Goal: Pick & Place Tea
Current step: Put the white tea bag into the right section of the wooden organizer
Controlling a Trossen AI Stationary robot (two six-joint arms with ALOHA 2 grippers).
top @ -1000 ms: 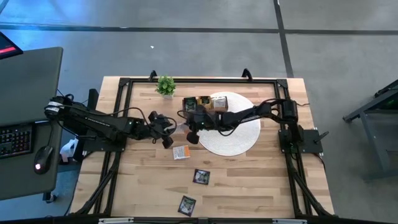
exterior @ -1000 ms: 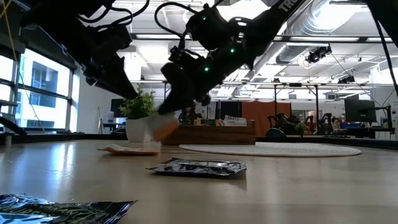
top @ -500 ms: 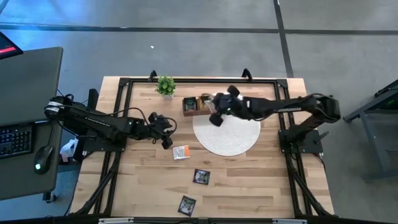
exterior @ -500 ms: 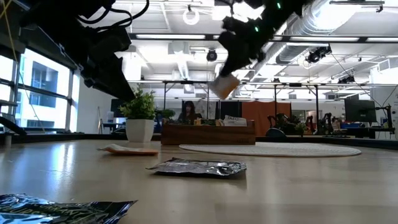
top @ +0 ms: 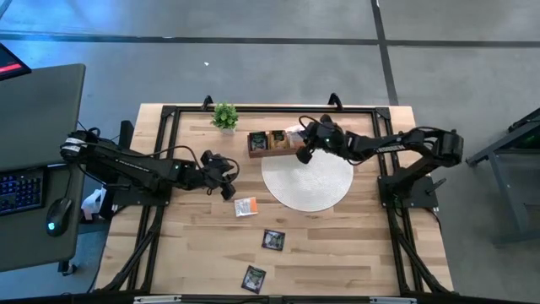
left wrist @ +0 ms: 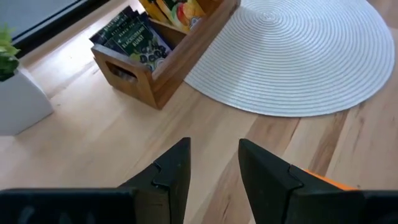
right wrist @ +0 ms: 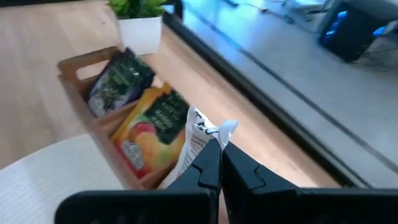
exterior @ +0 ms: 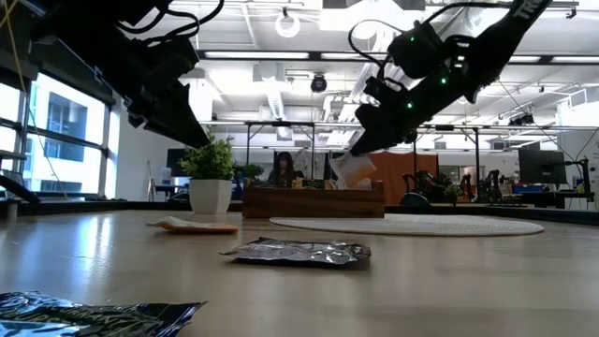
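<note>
My right gripper (top: pixel 301 153) is shut on a white tea sachet (right wrist: pixel 198 140) and hovers over the right end of the wooden tray (top: pixel 270 141). The tray (right wrist: pixel 93 112) has black sachets (right wrist: pixel 118 78) and yellow-orange sachets (right wrist: pixel 146 130) standing in its compartments. A white-and-orange sachet (top: pixel 245 207) and two black ones (top: pixel 272 240) (top: pixel 254 277) lie flat on the table. My left gripper (top: pixel 226 174) waits open above the table, left of the round mat (top: pixel 308 177), its fingers (left wrist: pixel 214 168) touching nothing. My right gripper pinches the white sachet between its two fingers (right wrist: pixel 210 167) at one edge (right wrist: pixel 214 138). The fingers slant down from the table's right. The sachet (exterior: pixel 351 169) hangs below them, lifted clear, just above the tray's rim (exterior: pixel 314 192).
A small potted plant (top: pixel 224 116) stands at the far edge, left of the tray. The white woven mat (exterior: pixel 412 225) lies just nearer than the tray. A black frame runs around the table's edges. A desk with keyboard and mouse stands off to the left.
My right gripper, shut on the white sachet, has left the spot beside my left gripper. It rose and swung toward the far-right across the mat. It then came down over the tray's right end, the sachet carried along clear of the table.
</note>
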